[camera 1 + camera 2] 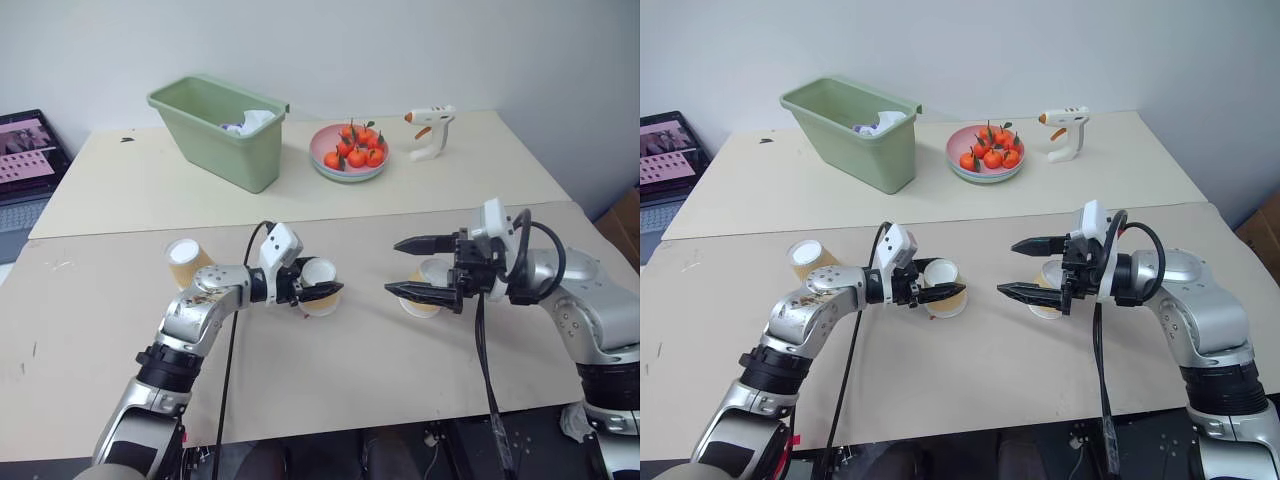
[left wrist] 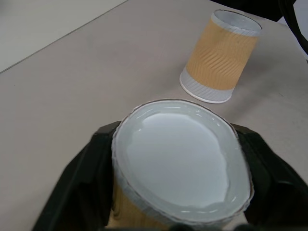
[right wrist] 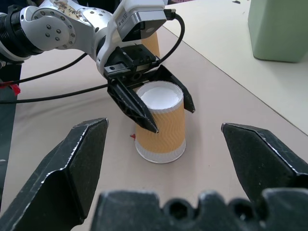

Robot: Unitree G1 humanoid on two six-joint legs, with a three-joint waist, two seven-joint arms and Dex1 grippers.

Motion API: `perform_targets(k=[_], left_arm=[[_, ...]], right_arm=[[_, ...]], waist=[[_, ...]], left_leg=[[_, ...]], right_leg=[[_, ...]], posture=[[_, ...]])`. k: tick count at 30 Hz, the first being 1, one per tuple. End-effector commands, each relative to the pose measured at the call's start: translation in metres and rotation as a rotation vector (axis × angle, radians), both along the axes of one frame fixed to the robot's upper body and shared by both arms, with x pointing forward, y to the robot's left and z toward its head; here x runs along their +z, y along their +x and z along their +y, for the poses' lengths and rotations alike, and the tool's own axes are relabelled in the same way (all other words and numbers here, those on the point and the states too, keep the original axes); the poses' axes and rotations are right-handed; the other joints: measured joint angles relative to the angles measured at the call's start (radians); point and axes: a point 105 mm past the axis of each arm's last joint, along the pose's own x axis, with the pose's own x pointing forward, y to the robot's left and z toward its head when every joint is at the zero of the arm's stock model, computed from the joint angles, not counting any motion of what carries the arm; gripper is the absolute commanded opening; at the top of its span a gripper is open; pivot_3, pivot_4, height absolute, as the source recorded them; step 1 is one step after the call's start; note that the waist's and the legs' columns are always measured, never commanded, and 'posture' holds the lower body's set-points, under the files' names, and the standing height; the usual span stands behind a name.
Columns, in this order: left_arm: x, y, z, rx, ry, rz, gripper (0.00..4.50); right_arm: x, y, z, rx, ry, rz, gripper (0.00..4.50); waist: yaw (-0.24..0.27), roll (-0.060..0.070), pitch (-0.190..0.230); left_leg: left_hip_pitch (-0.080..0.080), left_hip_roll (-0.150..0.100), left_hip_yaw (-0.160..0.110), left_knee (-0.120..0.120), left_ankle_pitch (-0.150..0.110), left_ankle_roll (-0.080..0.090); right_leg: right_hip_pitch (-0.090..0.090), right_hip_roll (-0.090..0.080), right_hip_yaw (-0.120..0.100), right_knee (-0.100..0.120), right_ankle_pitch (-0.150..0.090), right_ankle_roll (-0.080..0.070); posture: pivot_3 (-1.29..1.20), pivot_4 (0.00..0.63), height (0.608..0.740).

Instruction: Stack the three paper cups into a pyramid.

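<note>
The left hand (image 1: 322,291) is seen around an upturned paper cup (image 3: 160,122) near the middle of the surface (image 1: 330,380), its black fingers (image 3: 136,108) flanking the ribbed sides; whether the cup is gripped or just let go cannot be told, though it appears to stand on its rim. The right hand (image 1: 418,268) is spread wide and grasps nothing, poised over a second cup (image 1: 424,297) that is partly hidden behind its fingers. A third cup (image 1: 186,262) stands apart toward the surface's left edge. The base row is judged unfinished: the two central cups should be brought rim to rim, touching, bases level, before the third is lifted by its sides, centred over the seam and released gently so neither base cup is nudged.
</note>
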Motion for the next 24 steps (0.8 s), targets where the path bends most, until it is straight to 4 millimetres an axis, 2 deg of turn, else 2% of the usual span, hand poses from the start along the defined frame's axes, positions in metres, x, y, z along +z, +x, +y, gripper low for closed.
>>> perform_targets(k=[1, 2, 5, 6, 10, 16, 21, 24], left_arm=[[0.008, 0.003, -0.005, -0.015, -0.001, -0.043, 3.56], [0.008, 0.003, -0.005, -0.014, 0.0, -0.043, 3.56], [0.01, -0.004, -0.006, -0.058, -0.009, -0.019, 4.37], [0.011, -0.005, -0.006, -0.063, -0.009, -0.022, 4.45], [0.028, 0.008, -0.002, 0.047, -0.043, -0.119, 4.45], [0.081, -0.015, 0.002, 0.015, -0.16, -0.202, 4.45], [0.114, -0.025, 0.024, 0.084, -0.176, -0.299, 4.45], [0.131, -0.03, 0.05, 0.179, -0.195, -0.334, 4.45]], right_arm=[[0.012, -0.005, 0.001, 0.009, 0.011, -0.054, 4.5], [0.012, -0.005, 0.001, 0.008, 0.012, -0.055, 4.5], [0.012, -0.004, 0.001, 0.007, 0.013, -0.057, 4.5], [0.013, -0.004, 0.001, 0.007, 0.013, -0.056, 4.5], [0.013, -0.003, 0.002, 0.012, 0.014, -0.057, 4.5], [0.013, -0.003, 0.004, 0.025, 0.014, -0.052, 4.5], [0.015, -0.004, 0.005, 0.038, 0.018, -0.052, 4.5], [0.015, -0.003, 0.006, 0.041, 0.02, -0.051, 4.5]], waist=[[0.001, 0.0, 0.0], [0.001, 0.0, 0.0], [0.0, 0.0, 0.0], [0.0, 0.0, 0.0], [0.001, 0.0, 0.0], [0.0, 0.0, 0.0], [-0.004, 0.0, 0.0], [-0.004, 0.0, 0.0]], left_leg=[[0.0, 0.0, 0.0, 0.0, 0.0, 0.0], [0.0, 0.0, 0.0, 0.0, 0.0, 0.0], [0.0, 0.0, 0.0, 0.0, 0.0, 0.0], [0.0, 0.0, 0.0, 0.0, 0.0, 0.0], [0.0, 0.0, 0.0, 0.0, 0.0, 0.0], [0.0, 0.0, 0.0, 0.001, 0.0, 0.0], [0.0, 0.0, 0.0, 0.001, 0.0, 0.0], [0.0, 0.0, 0.0, 0.001, 0.0, 0.0]], right_leg=[[0.0, 0.0, 0.0, 0.0, 0.0, 0.0], [0.0, 0.0, 0.0, 0.0, 0.0, 0.0], [0.0, 0.0, 0.0, 0.0, 0.0, 0.0], [0.0, 0.0, 0.0, 0.0, 0.0, 0.0], [0.0, 0.0, 0.0, 0.0, 0.0, 0.0], [0.0, 0.0, 0.0, 0.0, 0.0, 0.0], [0.0, 0.0, 0.0, 0.0, 0.0, 0.0], [0.0, 0.0, 0.0, 0.0, 0.0, 0.0]], posture=[[0.0, 0.15, 0.725], [0.0, 0.15, 0.725], [0.0, 0.15, 0.725], [0.0, 0.15, 0.725], [0.0, 0.15, 0.725], [0.0, 0.15, 0.725], [0.0, 0.15, 0.725], [0.0, 0.15, 0.725]])
